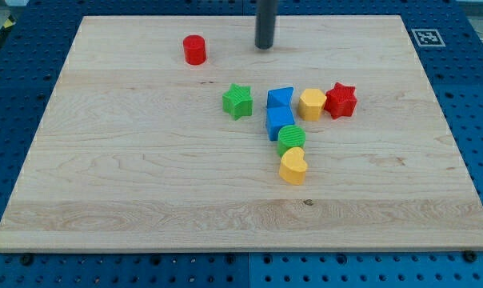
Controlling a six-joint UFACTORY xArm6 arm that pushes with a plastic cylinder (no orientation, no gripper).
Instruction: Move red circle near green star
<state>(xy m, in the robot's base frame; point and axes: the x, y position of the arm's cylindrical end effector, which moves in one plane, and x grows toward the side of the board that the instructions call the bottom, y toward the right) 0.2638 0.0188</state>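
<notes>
The small red circular block (194, 50), a short ribbed plastic cylinder, stands upright on its flat end near the view's top of the wooden board. It sits to the view's left of my tip (264, 47), at about the same level, apart from it and not touching. The green star-shaped block (237, 102), ribbed plastic with its points spread flat on the wood, lies below my tip and a little to the view's left of it, well apart. The red circular block and the green star are apart, the star lower and to the view's right
</notes>
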